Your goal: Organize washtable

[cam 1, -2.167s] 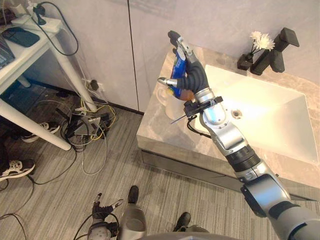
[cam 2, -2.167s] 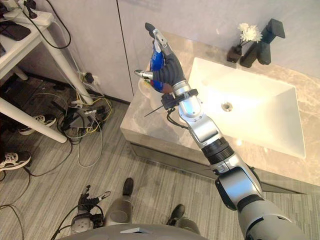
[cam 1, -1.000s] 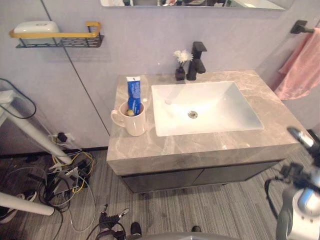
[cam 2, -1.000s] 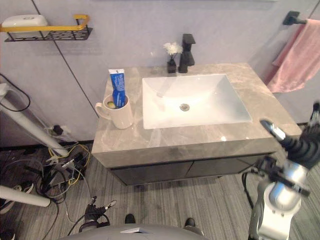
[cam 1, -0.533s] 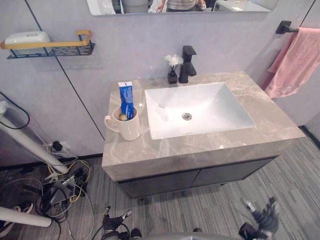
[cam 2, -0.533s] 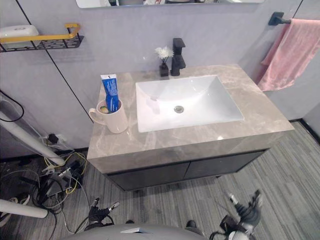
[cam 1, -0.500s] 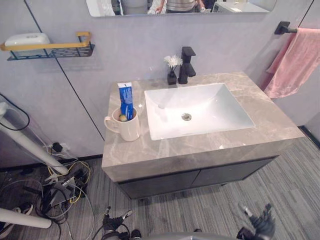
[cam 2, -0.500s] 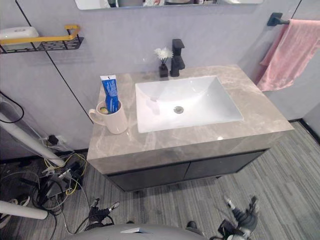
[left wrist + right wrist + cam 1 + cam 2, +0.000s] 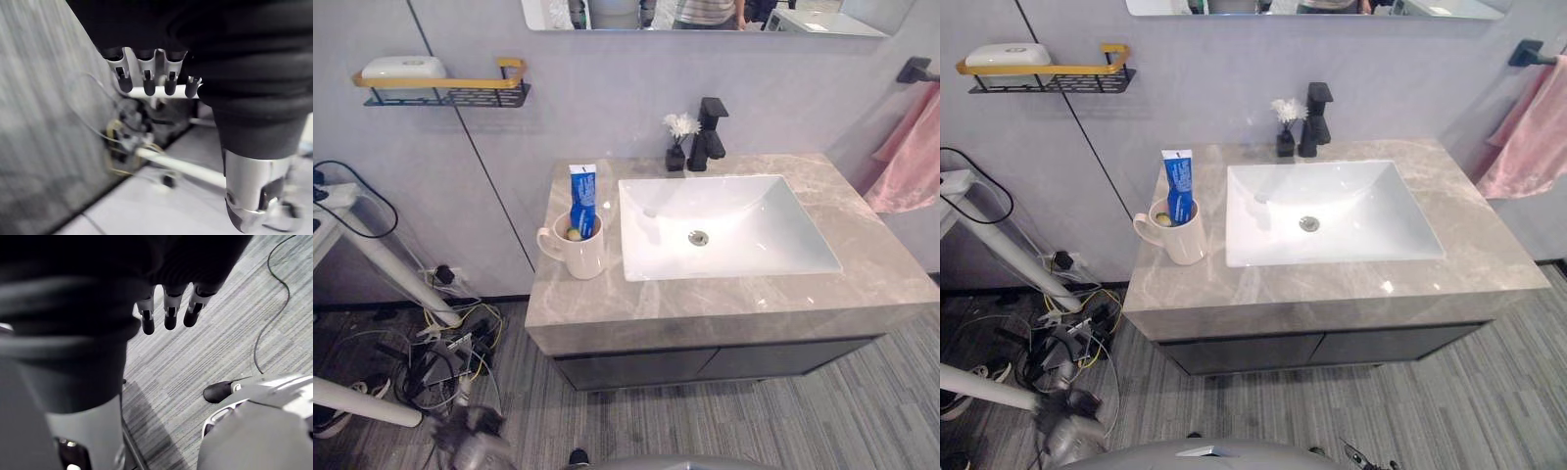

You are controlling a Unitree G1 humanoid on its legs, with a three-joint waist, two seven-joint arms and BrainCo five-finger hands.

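I see the tube standing in the mug. Left hand and right hand hang loose-fingered, empty.

Blue toothpaste tube, cream mug, grey veined countertop, pink towel.

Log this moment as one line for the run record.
toothpaste tube: standing in mug | mug: on countertop, left of sink | left hand: open, empty, above floor | right hand: open, empty, above floor
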